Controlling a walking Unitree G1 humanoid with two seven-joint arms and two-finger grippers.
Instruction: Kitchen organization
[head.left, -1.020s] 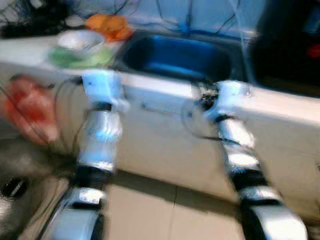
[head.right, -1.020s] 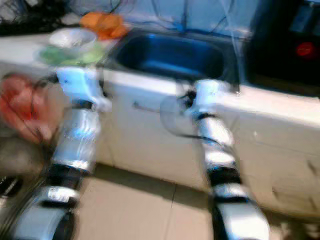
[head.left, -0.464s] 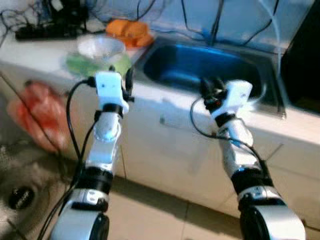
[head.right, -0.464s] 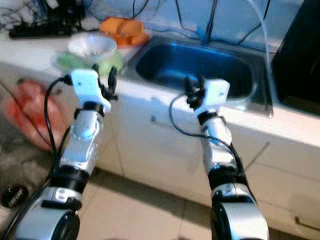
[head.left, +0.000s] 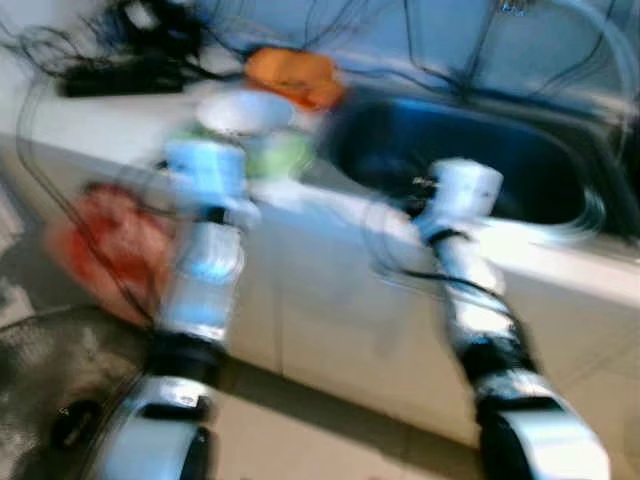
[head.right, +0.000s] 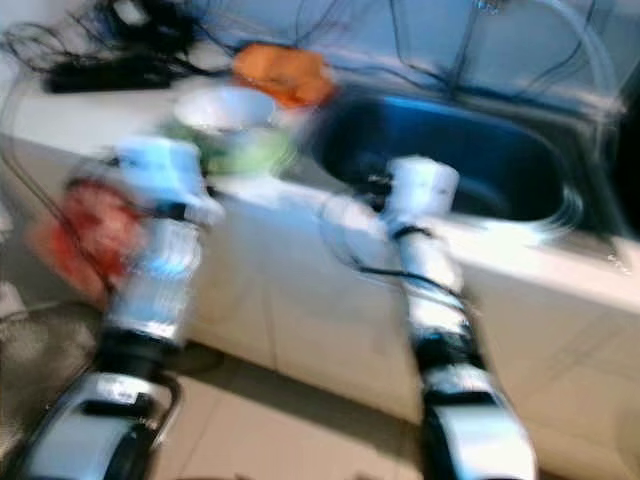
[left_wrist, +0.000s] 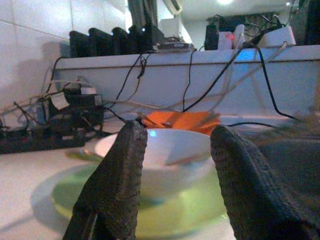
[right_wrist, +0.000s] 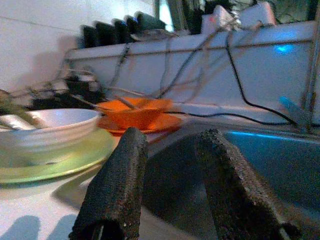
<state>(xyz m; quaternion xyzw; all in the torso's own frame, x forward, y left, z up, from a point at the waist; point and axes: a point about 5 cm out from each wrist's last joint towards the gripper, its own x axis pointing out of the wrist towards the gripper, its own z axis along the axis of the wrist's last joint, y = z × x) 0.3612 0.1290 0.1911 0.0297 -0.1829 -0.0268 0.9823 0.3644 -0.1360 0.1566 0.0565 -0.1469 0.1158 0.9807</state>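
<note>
Facing a long white kitchen counter (head.left: 90, 125), the head views are motion-blurred; both silver arms reach up toward its front edge. Largest item: one dark blue steel sink basin (head.right: 450, 165), set into the counter ahead of the right arm. Below it run white cabinet fronts (head.left: 330, 330) and a beige tiled floor (head.right: 290, 430). One red-orange plastic bag (head.left: 110, 245) hangs against the cabinet by the left arm.

On the counter, left of the sink: one pale green round plate (left_wrist: 190, 212) with one white bowl (left_wrist: 165, 155) sitting on it. Behind these, one orange bowl (right_wrist: 132, 112) rests on one orange saucer (right_wrist: 150, 125). A black power strip (head.left: 125, 75) with tangled black cables (left_wrist: 200, 75) lies farther back along the white tiled wall.

The wrist views give sharp detail that the head views lack. Left wrist view: something thin lies in the white bowl, too blurred to identify. Right wrist view: a utensil handle sticks out of the orange bowl, and the sink's inner wall shows blue.

Left gripper (left_wrist: 175, 195): fingers parted much less than a bowl's width, nothing between them, touching nothing, pointed at the white bowl from just short of the plate. Right gripper (right_wrist: 170, 185): fingers parted moderately, empty, poised over the sink's near rim.
</note>
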